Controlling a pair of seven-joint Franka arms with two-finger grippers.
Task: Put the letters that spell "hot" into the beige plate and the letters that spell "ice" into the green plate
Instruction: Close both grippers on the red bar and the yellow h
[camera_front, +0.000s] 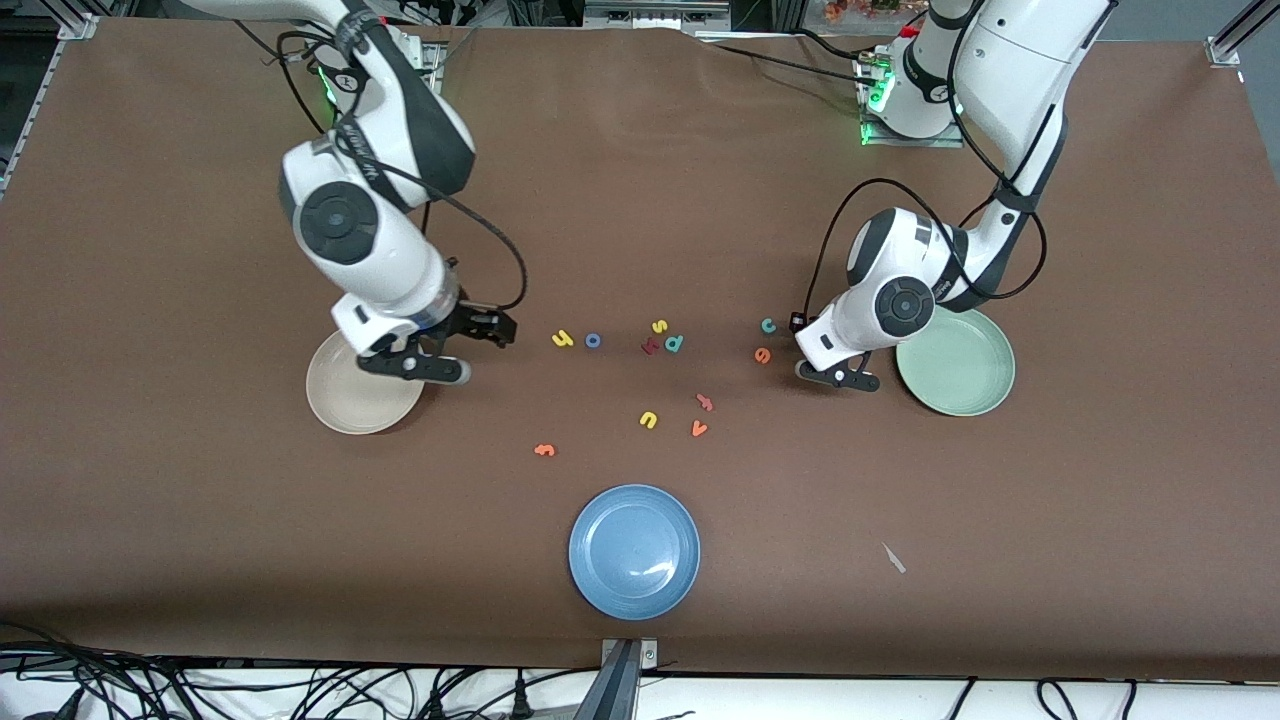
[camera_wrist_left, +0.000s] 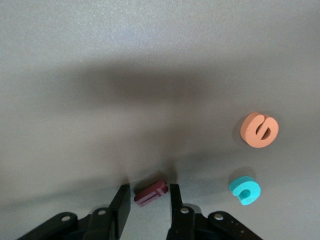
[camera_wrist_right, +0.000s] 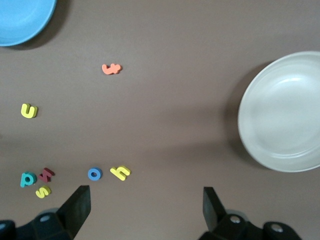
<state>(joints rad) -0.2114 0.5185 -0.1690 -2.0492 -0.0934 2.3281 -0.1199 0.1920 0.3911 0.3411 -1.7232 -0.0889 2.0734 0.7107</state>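
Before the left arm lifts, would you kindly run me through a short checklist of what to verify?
1. The dark red i sits between the left pincer fingers: ok.
2. Firm grip on the i: cannot tell; small gaps still show on either side of it.
3. Teal c and orange e clear of the left pincer: ok, both lie apart from it on the table.
4. Green plate ready to receive: ok, nothing shows in the part not hidden by the arm.
5. Right pincer out of the way: ok, open, moving high over bare table beside the beige plate.
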